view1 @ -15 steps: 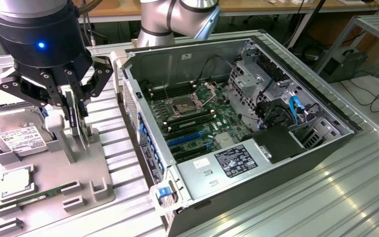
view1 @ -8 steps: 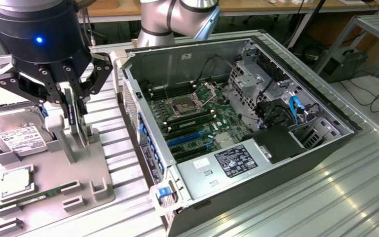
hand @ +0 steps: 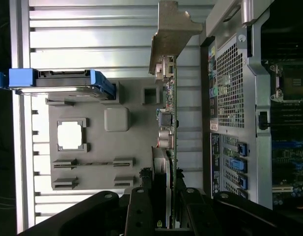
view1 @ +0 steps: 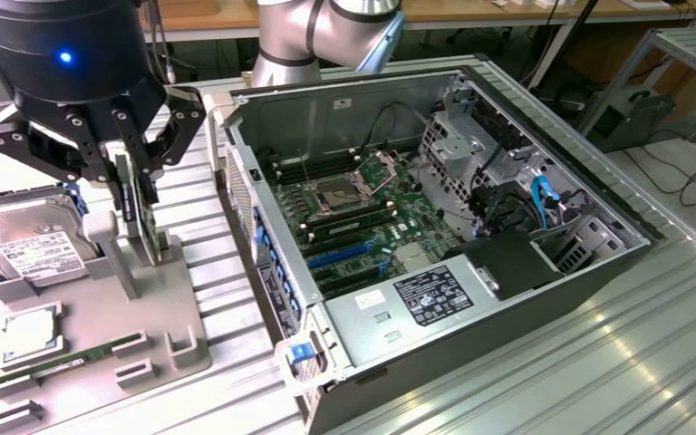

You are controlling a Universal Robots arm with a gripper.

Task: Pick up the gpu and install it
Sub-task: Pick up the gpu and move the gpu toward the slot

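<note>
Gripper (view1: 134, 207) in black metal is pinched on the thin green circuit-board gpu (hand: 172, 118) with silver end bracket, stood edgewise at the grey fixture tray's (view1: 178, 353) edge nearest the open computer case (view1: 469, 372). Light, stiff and fragile, it is judged best held by bare board.

The gpu (hand: 168, 98) has a dull metal bracket (hand: 173, 29); the holder (view1: 185, 313) looks matt grey plastic

Edge-on gpu (hand: 168, 118) in the gripper's (hand: 165, 219) grip, at the gray parts tray's (hand: 134, 147) edge, near the computer case (hand: 230, 73).
</note>
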